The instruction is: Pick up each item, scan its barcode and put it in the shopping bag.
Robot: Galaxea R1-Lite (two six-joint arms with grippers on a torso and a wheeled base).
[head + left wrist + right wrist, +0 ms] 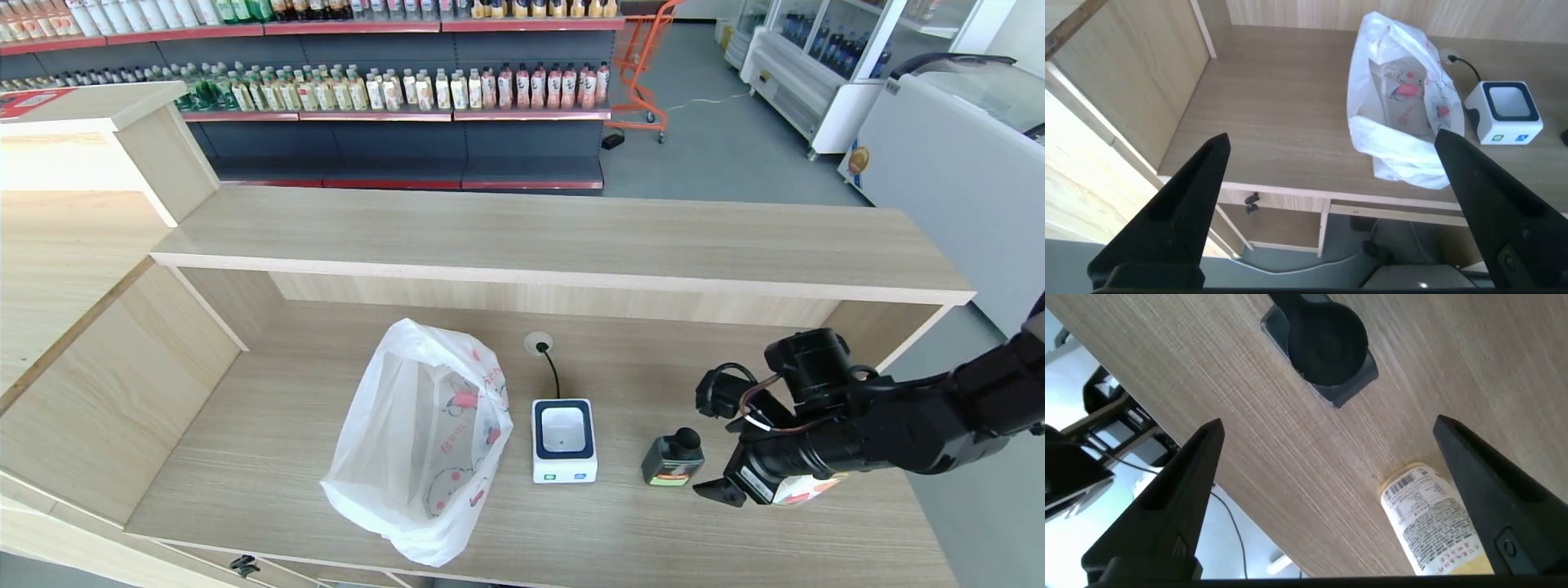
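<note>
Spanning the foreground, a pale wood-grain checkout counter (269, 457) has a raised ledge behind it. Beyond that are shop shelves of bottles (392, 88), an orange trolley (649, 57) and white freezers (939, 139) on grey floor. A crinkled, translucent white shopping bag (416, 441) stands open beside a boxy white scanner (563, 439) on a black cord. To its right stands a squat dark jar (673, 461) with a rounded black cap. The right gripper (1327, 429) hangs spread wide over a cylindrical barcode-labelled pack (1433, 518) lying on the wood, holding nothing. The left gripper (1333, 140) is wide open and empty by the counter's left front.
</note>
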